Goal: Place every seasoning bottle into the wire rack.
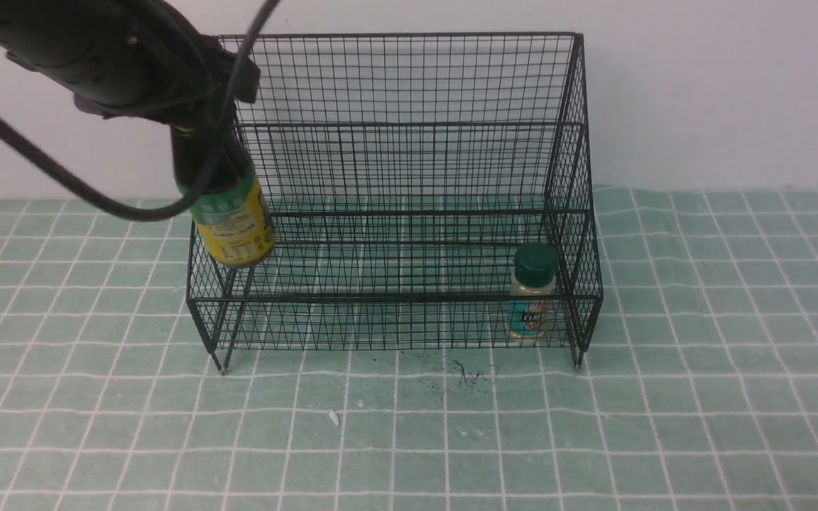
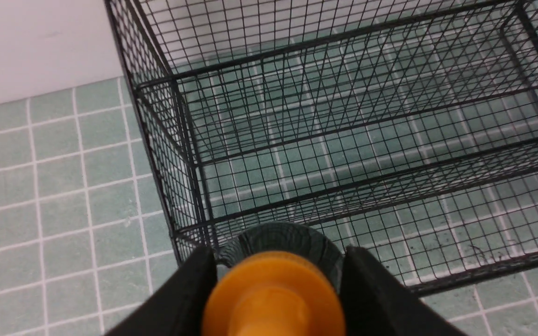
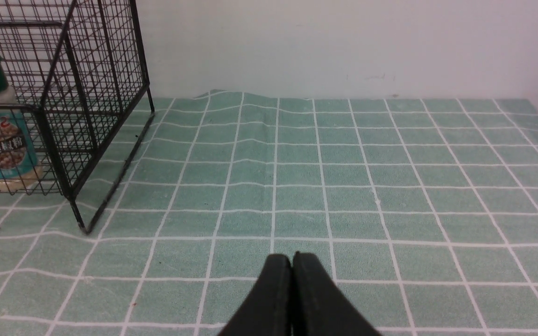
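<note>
The taller seasoning bottle point(image 1: 233, 227), with a yellow-green label and an orange cap point(image 2: 273, 298), hangs slightly tilted over the front left corner of the black wire rack point(image 1: 409, 128). My left gripper point(image 1: 206, 167) is shut on its upper part, one black finger on each side of the cap in the left wrist view point(image 2: 280, 252). The small shaker point(image 1: 533, 301) with a dark green lid and teal label stands upright inside the rack's lower front tier at the right end. My right gripper point(image 3: 292, 255) is shut and empty, low over the cloth to the right of the rack point(image 3: 96, 70).
A green checked cloth point(image 1: 700, 397) covers the table, with wrinkles and some dark specks point(image 1: 462, 376) in front of the rack. A white wall point(image 1: 721, 92) stands close behind the rack. The left arm's cable point(image 1: 40, 167) loops at the left.
</note>
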{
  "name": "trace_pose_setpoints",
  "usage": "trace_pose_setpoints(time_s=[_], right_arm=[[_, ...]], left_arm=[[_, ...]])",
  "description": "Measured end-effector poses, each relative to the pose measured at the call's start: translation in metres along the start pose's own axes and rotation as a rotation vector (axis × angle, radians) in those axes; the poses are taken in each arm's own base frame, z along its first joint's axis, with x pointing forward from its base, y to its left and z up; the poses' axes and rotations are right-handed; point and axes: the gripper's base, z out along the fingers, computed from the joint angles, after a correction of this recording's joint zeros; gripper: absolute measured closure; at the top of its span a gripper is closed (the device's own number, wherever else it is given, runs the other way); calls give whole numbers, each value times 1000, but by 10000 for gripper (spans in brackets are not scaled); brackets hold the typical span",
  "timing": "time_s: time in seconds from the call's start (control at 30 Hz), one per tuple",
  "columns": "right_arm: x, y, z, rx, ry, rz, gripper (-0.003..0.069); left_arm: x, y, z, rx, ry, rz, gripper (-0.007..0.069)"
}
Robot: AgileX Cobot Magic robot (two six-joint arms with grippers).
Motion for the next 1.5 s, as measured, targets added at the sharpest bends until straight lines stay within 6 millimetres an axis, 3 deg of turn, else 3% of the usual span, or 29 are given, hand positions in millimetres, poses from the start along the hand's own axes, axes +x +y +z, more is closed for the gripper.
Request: trace_pose_setpoints(time_s=[0.07,0.2,0.6,0.77,0.87,0.93,1.03,1.17,1.27,1.37,1.47,1.5], right_arm=[[0,0,0,0,0,0,672],[0,0,0,0,0,0,672],[0,0,0,0,0,0,672],[0,0,0,0,0,0,672],[0,0,0,0,0,0,672],[0,0,0,0,0,-5,672],[0,0,0,0,0,-17,672],[0,0,0,0,0,-16,672],[0,0,0,0,0,-16,672],[0,0,0,0,0,-16,672],[0,0,0,0,0,-16,672],[0,0,0,0,0,-16,672]], left_arm=[[0,-1,21,-3,28,4,316],[0,-2,44,-7,59,8,316],[19,-2,98,-24,263,13,323],[20,-2,101,-26,281,14,320],[21,-2,100,-26,286,14,279],[20,-2,97,-26,281,14,212],[18,-2,85,-25,267,12,153],[13,-1,57,-21,210,10,149],[11,0,14,-18,148,6,247],[16,3,-37,-14,88,1,424],[37,6,-87,-10,24,-3,583],[46,8,-103,-7,-10,-4,601]])
